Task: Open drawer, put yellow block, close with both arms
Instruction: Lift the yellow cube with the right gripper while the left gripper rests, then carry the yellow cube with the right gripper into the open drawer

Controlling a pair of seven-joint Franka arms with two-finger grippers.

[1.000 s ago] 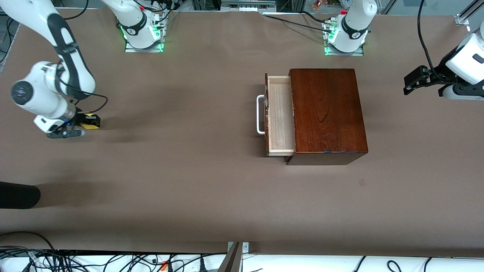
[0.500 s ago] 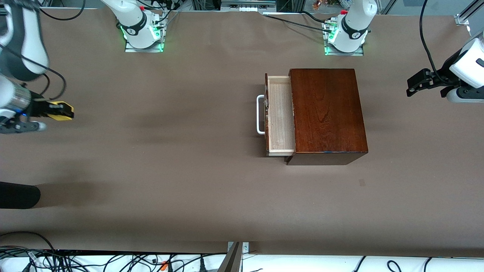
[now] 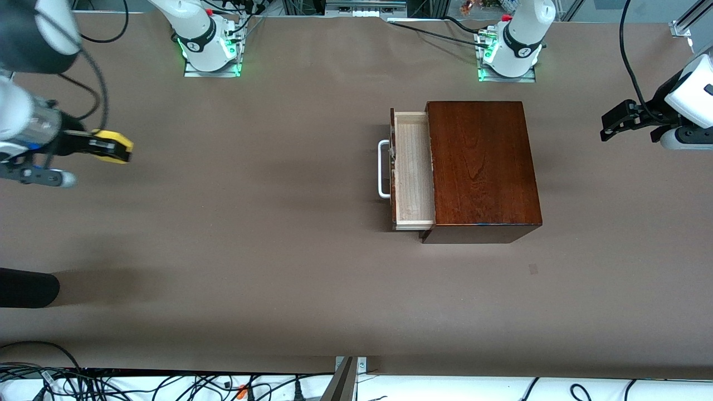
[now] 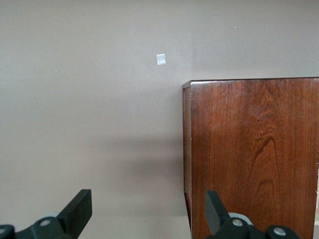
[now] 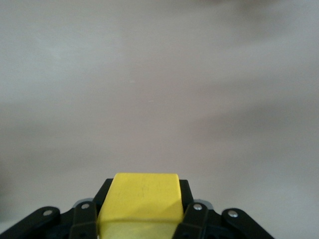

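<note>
**Block in my right tool, drawer well off toward the left arm's end**

My right tool (image 3: 103,148) is clamped on the block (image 3: 113,146), up over the worktop (image 3: 267,267) at its own end. The open drawer (image 3: 413,170) lies well away from it, long axis running toward the camera. My left tool (image 4: 144,216) waits, spread wide, by the box (image 3: 482,167). The drawer's inside is in plain view beside the box.
</note>
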